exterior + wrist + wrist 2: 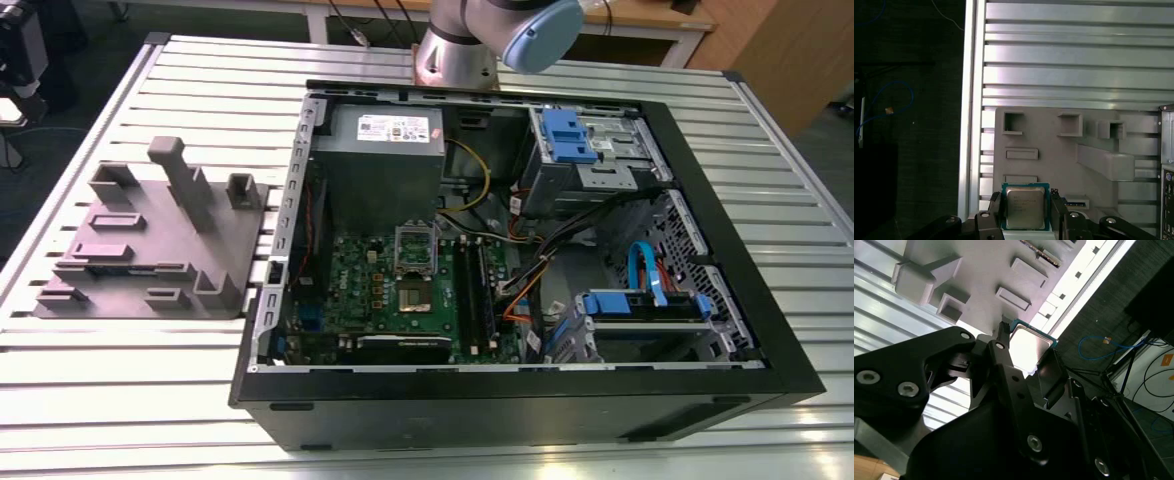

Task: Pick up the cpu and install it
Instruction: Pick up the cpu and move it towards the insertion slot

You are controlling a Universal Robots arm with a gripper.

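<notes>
One hand grips cpu edges over grey fixture near table rim

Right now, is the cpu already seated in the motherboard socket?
No: in the first wrist view the cpu is clamped between the fingers of the gripper, with the grey fixture behind it.

The case lies open on its upper side, free to enter from above. Inside the case, the socket is hemmed in. The power-supply box stands at the case's end nearest the arm base. Memory sticks and loose cables crowd the case's middle. Outside the case, on the exterior view's left, a grey block raises posts. The gripper, clamped on the cpu, is over that block. Bare table slats lie open around the case.
</notes>
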